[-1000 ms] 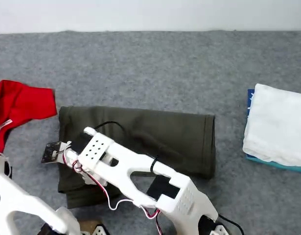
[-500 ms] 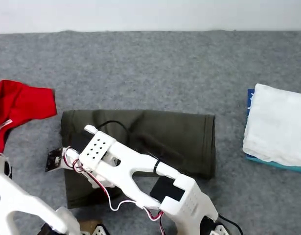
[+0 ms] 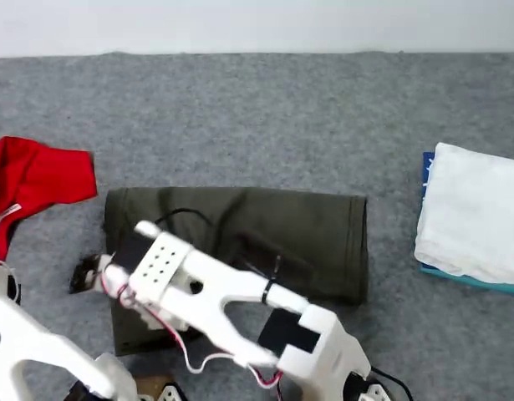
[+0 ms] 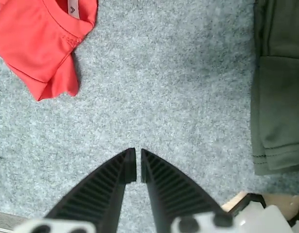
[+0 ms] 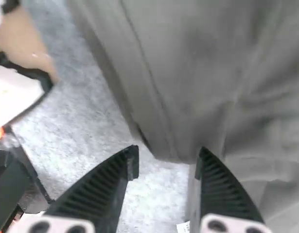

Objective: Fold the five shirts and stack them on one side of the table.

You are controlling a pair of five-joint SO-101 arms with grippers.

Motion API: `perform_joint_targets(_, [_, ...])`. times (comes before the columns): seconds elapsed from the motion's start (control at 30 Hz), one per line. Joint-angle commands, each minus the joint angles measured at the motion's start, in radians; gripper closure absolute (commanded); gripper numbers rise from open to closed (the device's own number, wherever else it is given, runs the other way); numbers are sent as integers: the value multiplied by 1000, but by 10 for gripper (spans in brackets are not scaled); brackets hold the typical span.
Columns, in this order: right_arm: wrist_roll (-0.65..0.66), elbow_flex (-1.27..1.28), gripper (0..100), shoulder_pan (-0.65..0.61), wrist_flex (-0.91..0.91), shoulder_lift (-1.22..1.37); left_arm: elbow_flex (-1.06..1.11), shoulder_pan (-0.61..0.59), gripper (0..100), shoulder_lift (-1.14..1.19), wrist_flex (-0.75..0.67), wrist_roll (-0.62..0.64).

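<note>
Grey felt table (image 3: 265,109) backed by a white wall. An olive shirt (image 3: 298,234), partly folded into a broad band, lies flat at the centre. A crumpled red shirt (image 3: 39,180) sits at the left edge, and a folded white shirt (image 3: 474,209) tops a stack at the right. The right gripper (image 5: 167,160) hangs over the olive shirt's near edge, fingers spread, holding nothing. The left gripper (image 4: 138,158) hovers above bare felt between the red and olive shirts, fingers closed almost to touching, empty. The olive cloth looks light, soft and limp. Pinching both layers at a hem corner seems the best hold.
</note>
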Motion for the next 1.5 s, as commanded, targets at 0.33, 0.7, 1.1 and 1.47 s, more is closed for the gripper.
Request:
perform_joint_targets(0.33, [-6, -44, 794, -71, -166, 122, -2, 0, 966, -25, 2, -8])
perform_joint_targets(0.7, [-6, -44, 797, -102, -163, 151, -2, 0, 966, -25, 2, -8])
perform_joint_targets(1.1, [-8, -84, 902, -88, -166, 291, -2, 0, 966, -25, 0, -8])
perform_joint_targets(1.47, [-6, -204, 989, -36, -151, 312, -2, 0, 966, -25, 0, -8])
